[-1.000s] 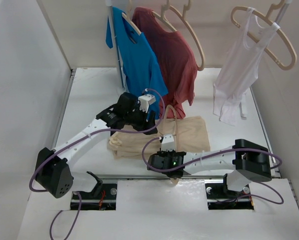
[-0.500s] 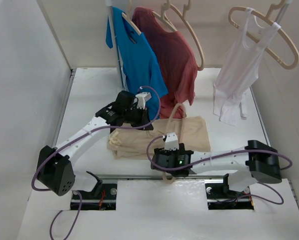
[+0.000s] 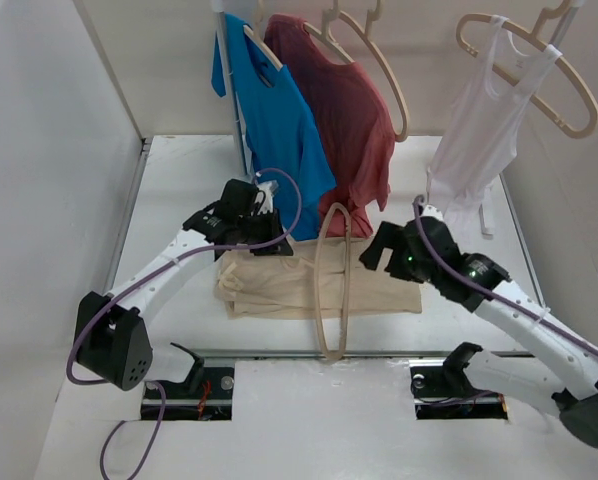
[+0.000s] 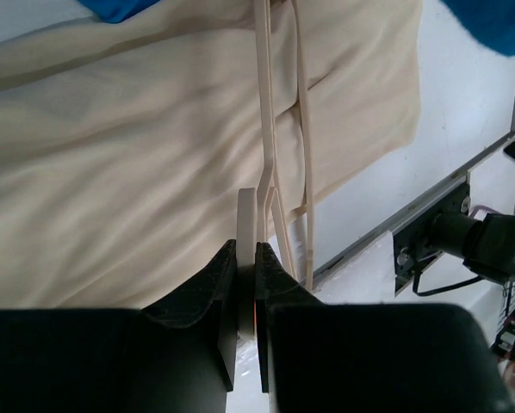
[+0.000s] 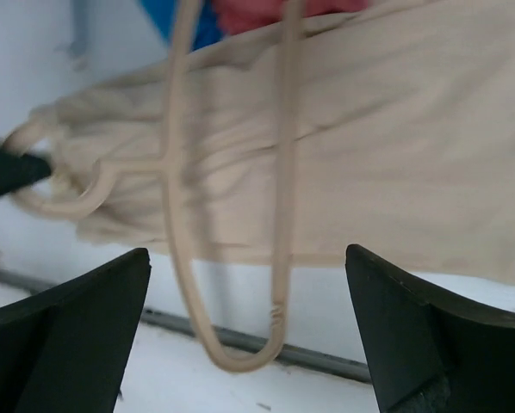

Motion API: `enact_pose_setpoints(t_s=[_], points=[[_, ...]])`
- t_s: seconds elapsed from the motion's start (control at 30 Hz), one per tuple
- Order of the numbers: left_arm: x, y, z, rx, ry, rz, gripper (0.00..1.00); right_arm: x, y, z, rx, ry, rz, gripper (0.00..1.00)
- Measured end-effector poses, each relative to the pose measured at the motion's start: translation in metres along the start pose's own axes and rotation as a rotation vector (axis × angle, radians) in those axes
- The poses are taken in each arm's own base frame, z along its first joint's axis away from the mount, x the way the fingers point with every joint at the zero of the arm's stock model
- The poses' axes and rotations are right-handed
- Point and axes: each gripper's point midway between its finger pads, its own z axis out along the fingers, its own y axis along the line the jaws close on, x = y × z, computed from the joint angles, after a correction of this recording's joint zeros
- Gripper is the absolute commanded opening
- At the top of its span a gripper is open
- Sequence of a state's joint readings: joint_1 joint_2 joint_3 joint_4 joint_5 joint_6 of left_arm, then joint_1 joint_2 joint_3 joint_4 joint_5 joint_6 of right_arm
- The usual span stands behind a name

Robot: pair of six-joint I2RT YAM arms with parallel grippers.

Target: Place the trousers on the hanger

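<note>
In the top view, the hanger (image 3: 319,300) crossed the folded trousers (image 3: 279,285) at frame centre, its loop overhanging their near edge. The left gripper (image 3: 266,238), clamped on the hanger's hook, blocked approach from the trousers' upper left. The right gripper (image 3: 374,250), jaws wide apart, occupied the space over their right end. The blue T-shirt (image 3: 274,125) and red T-shirt (image 3: 349,130) hung down to the trousers' far edge, closing access from the top of the frame. The white vest (image 3: 474,150) obstructed the upper right. Bare table (image 3: 179,190) lay open left of the trousers, right of them, and along the lower frame between the arm bases. The left wall (image 3: 49,200) bounded the left side.
</note>
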State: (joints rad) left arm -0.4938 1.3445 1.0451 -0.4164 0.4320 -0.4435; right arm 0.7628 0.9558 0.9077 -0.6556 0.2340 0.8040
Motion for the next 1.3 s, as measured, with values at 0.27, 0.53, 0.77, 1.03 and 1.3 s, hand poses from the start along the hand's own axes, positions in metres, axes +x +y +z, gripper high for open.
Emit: enact_pose_setpoints(t_s=[0.27,0.53,0.77,1.03,1.3], points=[[0.003,0.006,0.001,-0.030,0.007,-0.038,0.00,0.003,-0.133,0.056,0.375,0.178,0.230,0.99],[0.007,0.009,0.003,-0.040,0.017,-0.052,0.00,0.044,-0.184,0.083,0.506,0.387,0.262,0.99],[0.009,0.012,0.004,-0.052,0.020,-0.059,0.00,0.043,-0.181,0.099,0.463,0.435,0.245,0.27],[0.009,0.013,0.004,-0.054,0.019,-0.059,0.00,0.037,-0.153,0.108,0.373,0.442,0.195,0.00],[0.010,0.014,0.005,-0.058,0.023,-0.061,0.00,0.023,0.045,0.103,-0.075,0.323,-0.126,0.00]])
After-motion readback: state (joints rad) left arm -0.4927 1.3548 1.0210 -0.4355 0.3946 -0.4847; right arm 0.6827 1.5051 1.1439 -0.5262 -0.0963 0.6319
